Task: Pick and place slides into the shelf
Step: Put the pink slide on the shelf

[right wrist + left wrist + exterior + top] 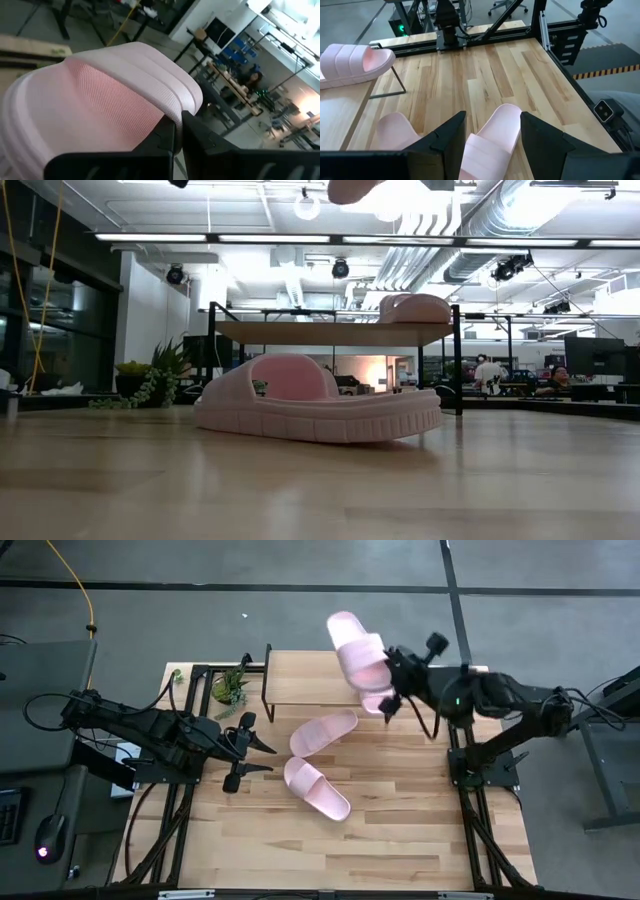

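Right gripper (392,670) holds slide (358,648) above shelf (310,680).

Layout, table w/ shelf at far edge

Right gripper (392,675) above shelf (300,680) right end, a slide (358,652) betw its jaws, raised; another slide (378,700) on shelf top just below. Left gripper (262,755) over table (400,820) left-centre, jaws facing two slides: one (322,731) just ahead near shelf, other (316,788) ahead, nearer front edge. Plant (230,688) beside shelf left end.
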